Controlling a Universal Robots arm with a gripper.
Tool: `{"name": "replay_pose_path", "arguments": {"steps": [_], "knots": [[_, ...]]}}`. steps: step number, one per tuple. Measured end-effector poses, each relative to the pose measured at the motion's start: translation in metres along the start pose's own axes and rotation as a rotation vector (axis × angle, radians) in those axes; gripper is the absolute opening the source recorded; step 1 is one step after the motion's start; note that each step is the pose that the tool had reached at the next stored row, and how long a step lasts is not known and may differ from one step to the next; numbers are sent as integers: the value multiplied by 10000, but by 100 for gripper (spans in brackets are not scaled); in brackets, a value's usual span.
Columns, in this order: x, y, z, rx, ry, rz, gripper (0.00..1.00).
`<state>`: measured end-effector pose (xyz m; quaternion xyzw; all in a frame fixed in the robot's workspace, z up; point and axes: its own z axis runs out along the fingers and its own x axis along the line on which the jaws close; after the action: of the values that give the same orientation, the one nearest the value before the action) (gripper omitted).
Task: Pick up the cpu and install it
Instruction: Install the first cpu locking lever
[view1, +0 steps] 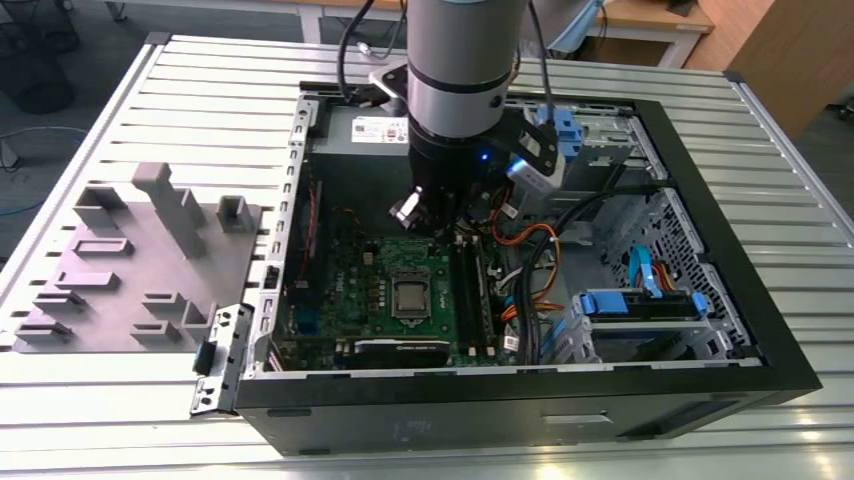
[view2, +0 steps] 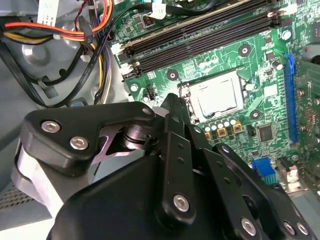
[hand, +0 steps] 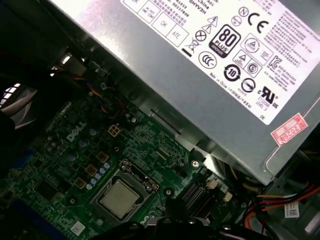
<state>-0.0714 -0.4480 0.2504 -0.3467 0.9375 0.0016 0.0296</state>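
Observation:
The cpu, a small silvery square chip, lies flat in its socket on the green motherboard inside the open black computer case. Both wrist views show it seated in the metal socket frame, as the cpu and the cpu. My gripper hangs inside the case above the board, a short way from the socket toward the power supply. Its black fingers run together to one tip with nothing held between them. It does not touch the chip.
A grey power supply with a white label fills the case end behind the gripper. Long black memory slots run beside the socket. Orange and black cables and a blue drive bay crowd the exterior view's right. A grey parts fixture stands outside the case.

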Motion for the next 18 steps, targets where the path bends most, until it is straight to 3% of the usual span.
{"name": "replay_pose_path", "arguments": {"steps": [11,18], "knots": [[16,-18,8,7,55,-752,11],[41,-47,19,-25,81,-1087,11]]}}
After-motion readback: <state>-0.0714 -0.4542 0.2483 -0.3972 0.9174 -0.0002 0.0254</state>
